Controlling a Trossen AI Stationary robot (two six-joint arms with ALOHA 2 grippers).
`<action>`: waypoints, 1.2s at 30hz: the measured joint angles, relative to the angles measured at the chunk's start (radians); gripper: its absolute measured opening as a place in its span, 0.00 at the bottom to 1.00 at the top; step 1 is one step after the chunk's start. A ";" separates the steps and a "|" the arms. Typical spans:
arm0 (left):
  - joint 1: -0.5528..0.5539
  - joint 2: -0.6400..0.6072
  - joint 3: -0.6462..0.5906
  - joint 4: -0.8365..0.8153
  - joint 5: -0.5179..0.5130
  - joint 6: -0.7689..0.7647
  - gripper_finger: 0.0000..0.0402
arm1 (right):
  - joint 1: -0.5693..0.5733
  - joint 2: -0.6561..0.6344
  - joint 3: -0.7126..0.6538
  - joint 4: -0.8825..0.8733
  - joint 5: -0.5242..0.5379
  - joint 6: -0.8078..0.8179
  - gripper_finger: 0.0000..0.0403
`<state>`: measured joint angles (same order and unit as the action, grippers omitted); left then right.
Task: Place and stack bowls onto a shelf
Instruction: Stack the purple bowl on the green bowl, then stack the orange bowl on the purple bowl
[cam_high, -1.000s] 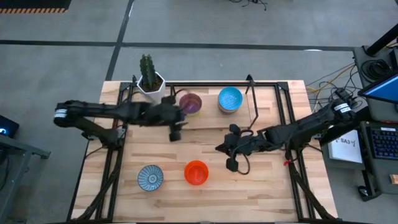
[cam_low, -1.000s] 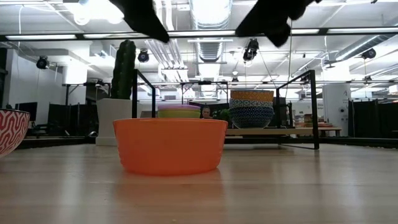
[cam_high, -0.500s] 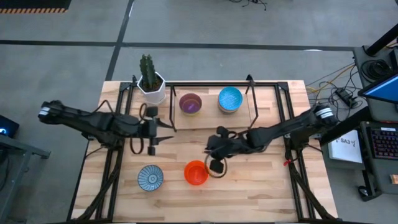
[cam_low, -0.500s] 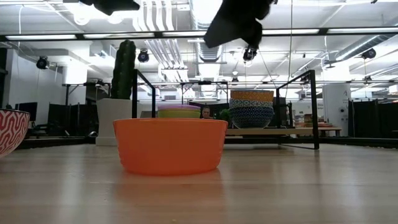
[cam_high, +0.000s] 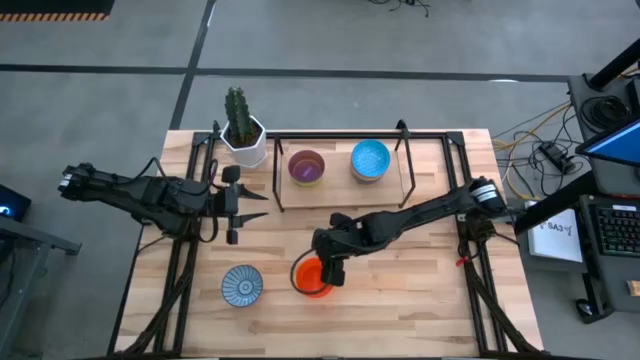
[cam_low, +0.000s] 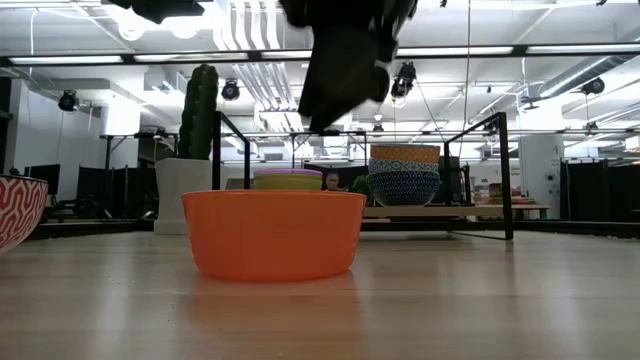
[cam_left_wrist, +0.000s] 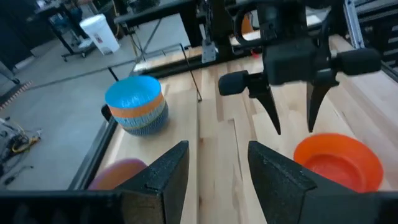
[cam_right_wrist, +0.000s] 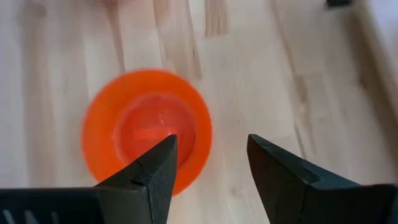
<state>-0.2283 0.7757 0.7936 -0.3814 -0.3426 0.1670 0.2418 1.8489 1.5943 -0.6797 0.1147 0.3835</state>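
The right gripper (cam_high: 316, 273) hangs over the orange-red bowl (cam_high: 314, 279) near the front of the table (cam_high: 420, 300). Its two dark fingers are spread wide, and one fingertip (cam_right_wrist: 163, 163) sits over the bowl's inside while the other is past its rim. It holds nothing. In the low view the gripper is above the bowl, not touching it.

The left gripper (cam_high: 240, 204) waits over the left side of the table, fingers spread too and holding nothing. It is well apart from the orange-red bowl.

The shelf (cam_high: 340, 185) stands at the back of the table — a small wood board on thin black legs. Two stacks of bowls sit on it. One stack has the purple bowl (cam_high: 306, 166) on top. The other has the blue bowl (cam_high: 370, 159) on top, with an orange band and a dark speckled bowl (cam_low: 404, 187) under it.

A white bowl with a blue pattern (cam_high: 242, 285) sits alone on the table, left of the orange-red bowl and near it, but not touching.

A cactus in a white pot (cam_high: 241, 134) stands just beside the shelf's left end, at the back — close to the left gripper, well apart from the right one.
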 joint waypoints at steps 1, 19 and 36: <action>0.000 -0.006 -0.005 -0.005 0.001 -0.003 0.37 | -0.002 0.016 0.002 0.001 -0.003 -0.001 0.46; 0.000 -0.008 -0.011 -0.047 0.001 -0.026 0.37 | -0.040 0.215 0.003 0.023 -0.097 -0.001 0.30; 0.000 0.009 -0.011 -0.024 0.001 -0.021 0.37 | -0.226 -0.026 0.003 0.014 -0.123 -0.054 0.02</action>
<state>-0.2283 0.7846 0.7826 -0.4049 -0.3416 0.1462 0.0153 1.8227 1.5974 -0.6653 -0.0078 0.3291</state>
